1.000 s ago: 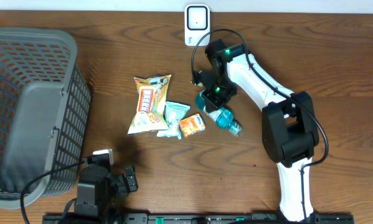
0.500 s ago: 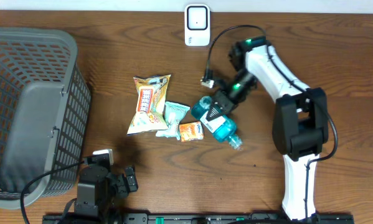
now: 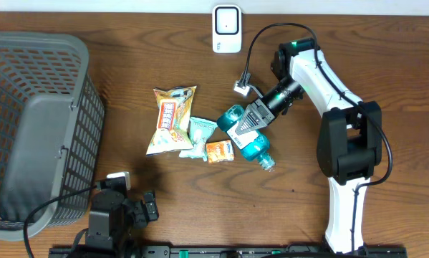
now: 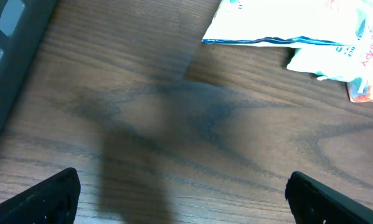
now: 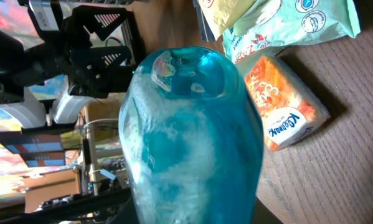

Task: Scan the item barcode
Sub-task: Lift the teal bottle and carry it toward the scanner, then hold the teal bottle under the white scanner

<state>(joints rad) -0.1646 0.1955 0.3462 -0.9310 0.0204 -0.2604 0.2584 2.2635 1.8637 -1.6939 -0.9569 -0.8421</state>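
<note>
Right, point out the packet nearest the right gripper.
The small orange pack, beside the blue bottle the right gripper holds; the pale green packet and yellow bag lie farther left.

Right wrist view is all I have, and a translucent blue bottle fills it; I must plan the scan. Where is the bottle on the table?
Observer: Overhead, the translucent blue plastic bottle is in the middle of the brown wooden table, right of the small orange tissue packet, with the right hand closed across its middle.
Operator: Where would I scan it?
Observer: Likely at the white box-shaped device at the far edge, beyond the bottle and slightly left.
Operator: Is the other arm in the way?
Observer: No; the left hand sits open at the near edge, beside the grey plastic basket.
</note>
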